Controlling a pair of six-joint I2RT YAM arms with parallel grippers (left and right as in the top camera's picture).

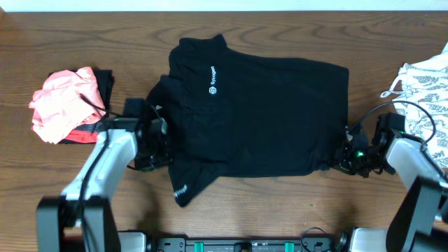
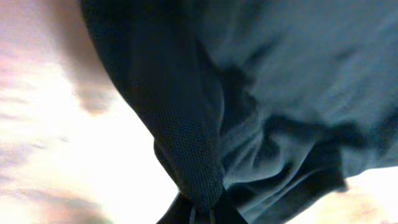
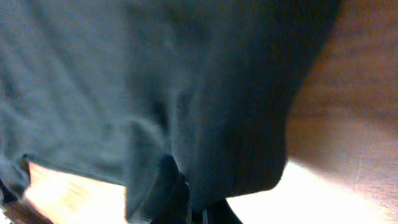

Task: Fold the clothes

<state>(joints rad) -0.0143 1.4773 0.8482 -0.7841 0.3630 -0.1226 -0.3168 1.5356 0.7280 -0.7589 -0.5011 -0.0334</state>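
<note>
Black fabric fills the middle of the overhead view: a large black garment (image 1: 259,112) lies spread on the wooden table (image 1: 280,217), its collar toward the left of the frame and a small white logo (image 1: 212,79) on its upper left part. A narrow tip of the same cloth trails toward the lower left and carries a second small white print. The left gripper (image 1: 159,140) sits at the garment's left edge, just left of centre in the frame. Its jaws are pressed together on a pinch of the black cloth, and in the left wrist view the knit gathers into a tight fold that runs down into the fingers at the bottom edge. The right gripper (image 1: 343,155) is at the garment's lower right corner, also clamped on the black cloth. The right wrist view shows a fold drawn in between the fingers at the bottom centre, with bare wood to the right. A crumpled coral-pink garment (image 1: 66,105) lies at the left edge of the overhead frame, apart from the black one. A white leaf-patterned garment (image 1: 427,91) lies at the right edge.
</note>
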